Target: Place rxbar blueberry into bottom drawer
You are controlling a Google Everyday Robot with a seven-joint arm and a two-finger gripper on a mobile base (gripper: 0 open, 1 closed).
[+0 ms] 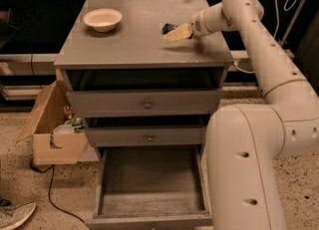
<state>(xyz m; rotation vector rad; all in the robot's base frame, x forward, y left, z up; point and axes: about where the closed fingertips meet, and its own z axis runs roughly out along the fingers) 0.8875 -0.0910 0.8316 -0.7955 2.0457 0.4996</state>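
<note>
The gripper (pixel 175 33) sits low over the top of the grey cabinet (pixel 134 47), about midway front to back on the arm's side. The rxbar blueberry (pixel 168 27) lies on the cabinet top right at the gripper's tip, only its dark end showing. The gripper does not have hold of it. A cream bowl (pixel 102 19) stands on the cabinet top's left side. At the cabinet's foot, the bottom drawer (pixel 149 184) is pulled out.

You're in a robot test lab or workshop bay: speckled terrazzo floor (pixel 304 194), loose cable (pixel 50 194), open cardboard box (pixel 60 150) of supplies beside a grey drawer cabinet (pixel 139 50). The gripper (pixel 177 32) sits over the cabinet top, right side.
</note>
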